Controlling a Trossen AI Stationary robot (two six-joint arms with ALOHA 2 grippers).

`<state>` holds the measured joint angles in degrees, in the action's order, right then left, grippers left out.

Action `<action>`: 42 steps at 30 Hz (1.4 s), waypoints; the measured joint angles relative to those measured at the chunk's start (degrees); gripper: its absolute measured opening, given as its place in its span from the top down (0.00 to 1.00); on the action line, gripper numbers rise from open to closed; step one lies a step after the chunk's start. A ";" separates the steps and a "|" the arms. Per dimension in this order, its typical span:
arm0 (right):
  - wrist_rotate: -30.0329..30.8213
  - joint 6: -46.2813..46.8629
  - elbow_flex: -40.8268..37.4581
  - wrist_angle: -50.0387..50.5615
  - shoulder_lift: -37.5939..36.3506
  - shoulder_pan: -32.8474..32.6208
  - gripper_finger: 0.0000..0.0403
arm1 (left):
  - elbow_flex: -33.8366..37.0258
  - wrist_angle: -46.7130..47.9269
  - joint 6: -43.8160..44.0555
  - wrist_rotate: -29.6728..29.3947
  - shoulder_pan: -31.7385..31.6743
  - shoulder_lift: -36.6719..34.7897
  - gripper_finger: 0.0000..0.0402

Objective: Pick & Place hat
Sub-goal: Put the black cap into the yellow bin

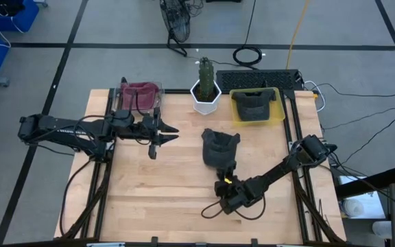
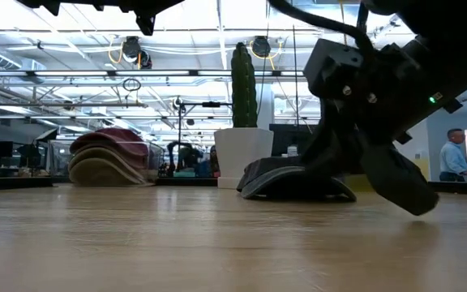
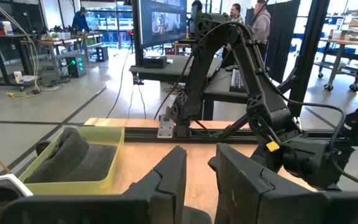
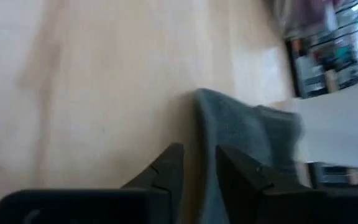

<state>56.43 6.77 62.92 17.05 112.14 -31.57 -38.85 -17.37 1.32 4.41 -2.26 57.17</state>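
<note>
You have the right claw (image 1: pixel 223 180) low over the wooden tabletop (image 1: pixel 156 192), at the near edge of the dark grey hat (image 1: pixel 219 148) that lies near the middle of the board. In the right wrist view the two fingers (image 4: pixel 166 171) stand a narrow gap apart with the hat's edge (image 4: pixel 241 137) running up between and past them; you cannot tell from these views whether the fabric is actually pinched. In the low view the right arm's wrist hangs directly in front of the hat (image 2: pixel 274 180), close to the surface.

Your left claw (image 1: pixel 163 134) hovers above the tabletop on the left side, well apart from the hat. Its fingers (image 3: pixel 166 180) are slightly spread with nothing between them.

At the far edge you see a yellow tray (image 1: pixel 277 110) holding a second dark hat (image 1: pixel 254 104), a white pot (image 1: pixel 205 101) with a cactus (image 1: pixel 205 71) just beside the tray, and a clear bin (image 1: pixel 123 95) with a maroon hat (image 1: pixel 140 92) in the far left corner.
</note>
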 joint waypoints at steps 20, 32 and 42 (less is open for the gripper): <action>3.52 4.43 0.07 -0.61 1.37 2.27 0.62 | -0.02 0.72 0.00 -0.03 0.00 0.02 0.78; 3.49 7.57 -1.75 0.71 1.22 4.96 0.67 | -0.02 0.85 0.02 -0.03 0.00 0.02 0.78; 2.23 4.90 -1.79 1.04 1.31 3.37 0.67 | -0.02 0.86 0.02 -0.03 0.00 0.02 0.78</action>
<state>58.66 11.67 61.12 18.08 113.45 -28.21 -38.87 -16.51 1.34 4.38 -2.26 57.19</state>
